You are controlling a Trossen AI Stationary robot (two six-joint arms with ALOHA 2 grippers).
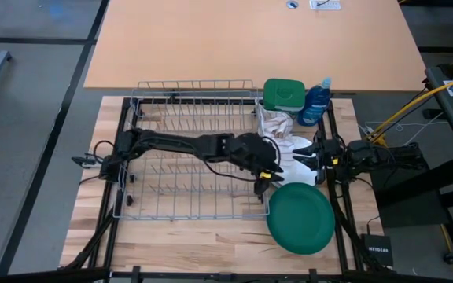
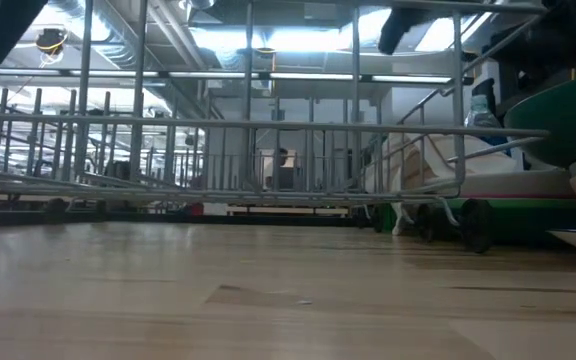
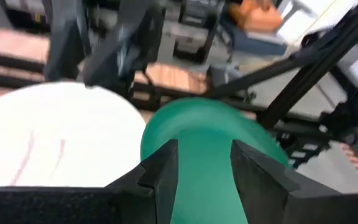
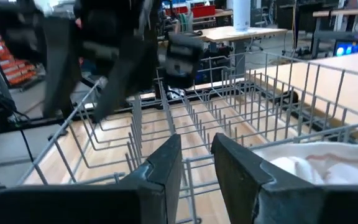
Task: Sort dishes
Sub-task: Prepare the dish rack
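The wire rack (image 1: pixel 191 149) on the bench (image 1: pixel 211 240) holds no plates that I can see, so sorting looks barely begun. A dark green plate (image 1: pixel 301 218) lies near the bench's front right corner, with a white plate (image 3: pixel 55 134) just beside it. The left gripper (image 1: pixel 264 174) hovers at the rack's right edge with jaws open and empty. The right gripper (image 1: pixel 313 153) waits at the right edge, jaws parted, holding nothing. The rack's slots offer ample room.
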